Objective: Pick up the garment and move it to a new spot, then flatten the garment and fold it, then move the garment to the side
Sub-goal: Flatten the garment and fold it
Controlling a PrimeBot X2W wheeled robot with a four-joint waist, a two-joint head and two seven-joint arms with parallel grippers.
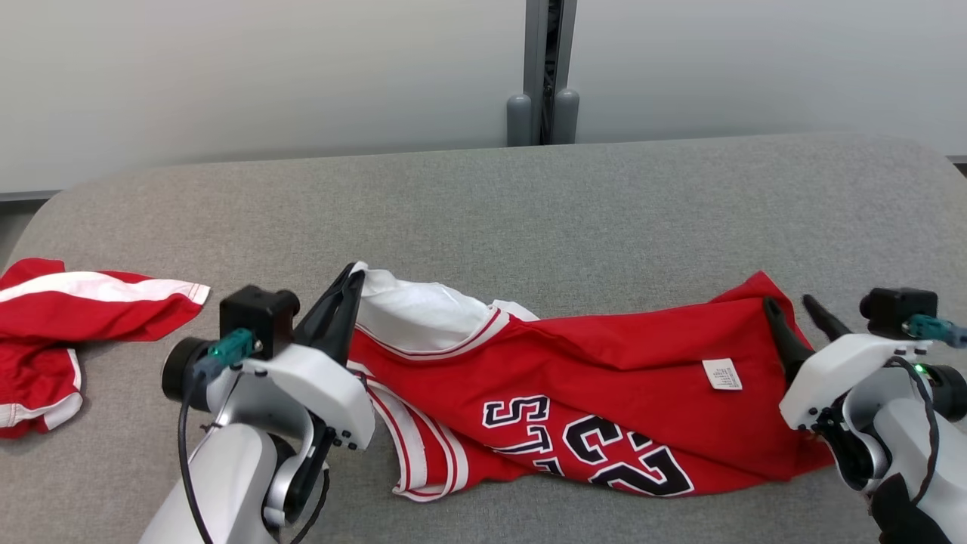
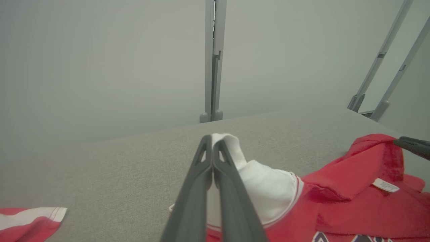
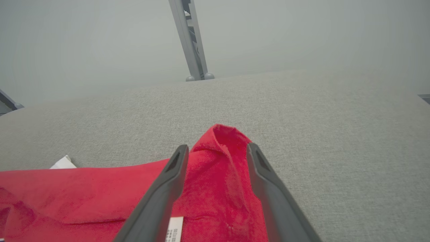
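A grey cloth-covered tabletop runs across the whole head view, with a pale wall and a grey post behind its far edge.

The red jersey lies on the near middle of the tabletop, stretched sideways between the two arms and bunched into folds. Its white inside is turned out at the robot's left end. Black numerals and letters edged in white show upside down along its near edge, and red-and-white striped trim runs around the openings.

A pair of red shorts with white stripes lies crumpled at the far left of the tabletop, well apart from the jersey.

The left claw is closed, pinching the white part of the jersey at its left end. The left wrist view shows the two fingers pressed together with white cloth drawn up to the tips.

The right claw is open at the jersey's right end. In the right wrist view a peaked red corner sits between its spread fingers, not pinched.

A small white label sits on the red cloth, near the right claw.
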